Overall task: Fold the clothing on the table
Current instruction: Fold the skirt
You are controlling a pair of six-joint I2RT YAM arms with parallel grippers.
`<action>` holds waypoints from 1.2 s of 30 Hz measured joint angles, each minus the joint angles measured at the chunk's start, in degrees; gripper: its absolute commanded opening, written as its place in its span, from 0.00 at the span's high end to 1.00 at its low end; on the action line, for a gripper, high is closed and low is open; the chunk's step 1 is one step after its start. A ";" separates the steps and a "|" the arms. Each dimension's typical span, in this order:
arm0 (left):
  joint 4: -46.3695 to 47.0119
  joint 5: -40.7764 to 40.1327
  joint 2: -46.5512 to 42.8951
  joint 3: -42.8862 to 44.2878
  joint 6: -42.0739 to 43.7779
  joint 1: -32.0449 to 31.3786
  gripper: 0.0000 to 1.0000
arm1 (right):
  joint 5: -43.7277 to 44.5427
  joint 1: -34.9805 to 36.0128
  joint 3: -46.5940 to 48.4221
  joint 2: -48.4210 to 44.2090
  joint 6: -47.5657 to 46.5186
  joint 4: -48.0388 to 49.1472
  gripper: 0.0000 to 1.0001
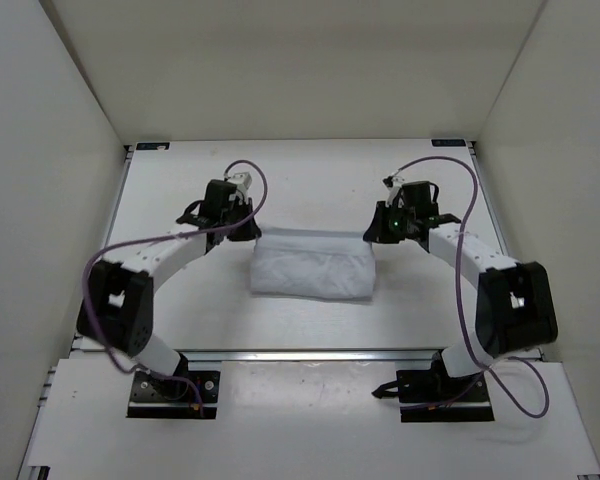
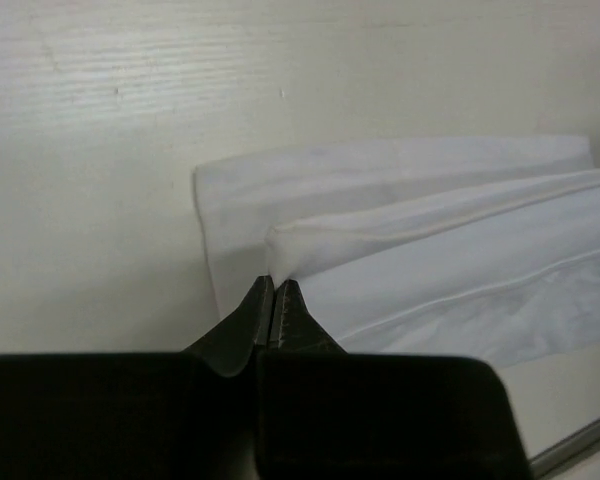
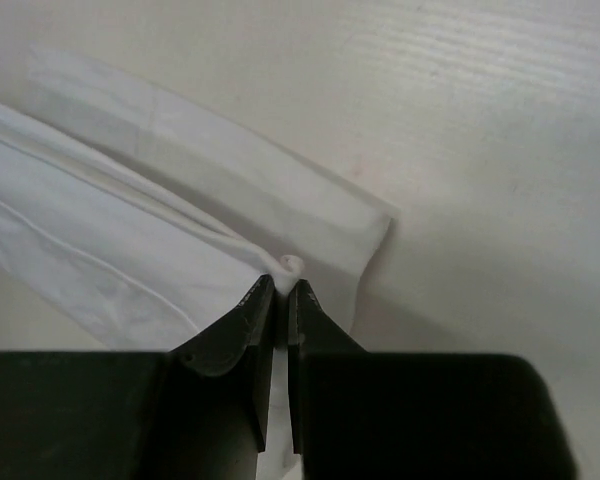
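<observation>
The clothing lies mid-worktop between the two arms, a wrinkled white band running left to right, already doubled over. A lower layer rests flat on the surface, and the upper layer's far edge is raised just off it. The left fingers are pinched shut on the far-left corner of that upper layer. The right fingers are nipped together on the far-right corner, a small nub of cloth showing at their tips. Gripping both corners at once likely serves to stretch the edge straight and level, ready to lay it down on the lower layer.
</observation>
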 measured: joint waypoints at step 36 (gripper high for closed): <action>1.09 -3.69 6.91 1.70 -0.37 -5.73 0.24 | -4.87 -5.68 -1.86 9.22 -1.42 2.49 0.24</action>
